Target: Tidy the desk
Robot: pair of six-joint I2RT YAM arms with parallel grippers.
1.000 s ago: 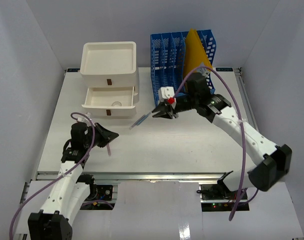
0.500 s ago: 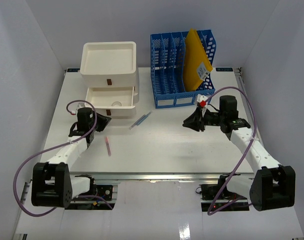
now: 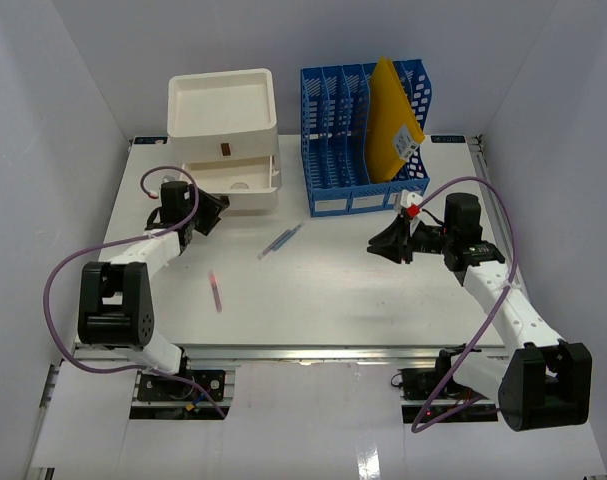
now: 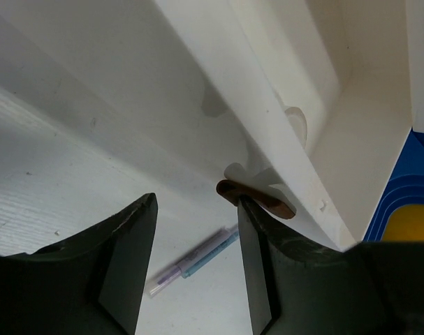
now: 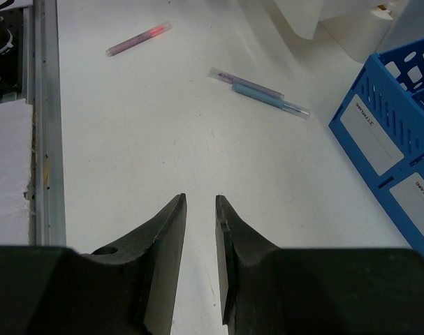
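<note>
The white desk (image 3: 333, 300) carries a white drawer box (image 3: 223, 110) at the back left, its lower drawer (image 3: 245, 182) pulled out. My left gripper (image 3: 211, 208) is open at that drawer's front left corner. In the left wrist view its right finger (image 4: 257, 265) sits just under the brown drawer handle (image 4: 264, 201), and nothing is between the jaws. A blue and a purple pen (image 3: 281, 241) lie side by side mid-desk, and a red pen (image 3: 215, 292) lies nearer the front. My right gripper (image 3: 388, 243) hovers right of centre, jaws slightly apart and empty (image 5: 200, 198).
A blue file rack (image 3: 333, 150) stands at the back centre with a yellow envelope (image 3: 393, 115) leaning in it. A silver rail (image 3: 313, 352) runs along the front edge. White walls close in both sides and the back.
My left arm swung from the front left up to the drawer and its jaws opened. The drawer front sits further back. My right arm pulled back from the centre to the right.
</note>
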